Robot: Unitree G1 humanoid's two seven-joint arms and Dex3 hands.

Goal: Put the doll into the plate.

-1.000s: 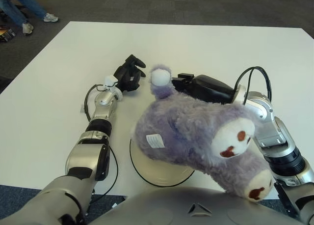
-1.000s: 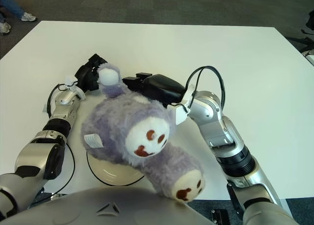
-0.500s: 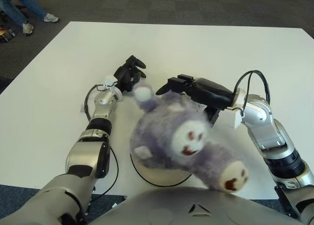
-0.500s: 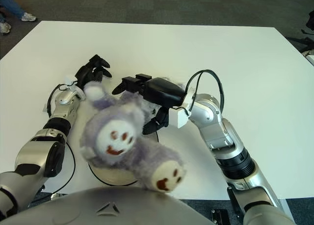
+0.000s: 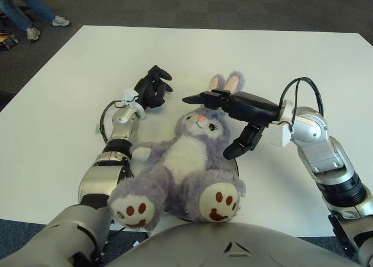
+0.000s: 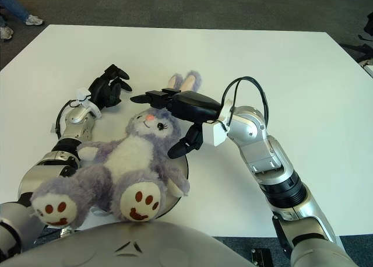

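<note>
Left eye view: the doll (image 5: pixel 186 162), a purple plush rabbit with a white belly, lies on its back on the white table (image 5: pixel 70 74), face up, ears pointing away from the robot and both brown-marked soles turned toward the camera. It covers nearly all of the plate (image 5: pixel 234 162); only a thin dark arc of rim shows at the doll's left side, so the doll lies on the plate with its legs spilling over the near edge. The right hand (image 5: pixel 233 112) shows just beyond and right of the doll's head, with its fingers (image 5: pixel 195 98) spread: two reach out over the head toward the ears, and the thumb points down beside the doll's left cheek. It holds nothing; whether a fingertip brushes the fur cannot be told. The left hand (image 5: pixel 151 87) shows left of the doll's head, apart from it, fingers loosely curled and empty.

Right eye view: the doll (image 6: pixel 131 162) lies the same way, one arm stretched toward the left forearm. The plate's (image 6: pixel 185 165) rim peeks out right of the doll's body. The right hand (image 6: pixel 183 112) has its fingers spread over the doll's head. The left hand (image 6: pixel 108 86) is left of the ears, holding nothing.
</note>
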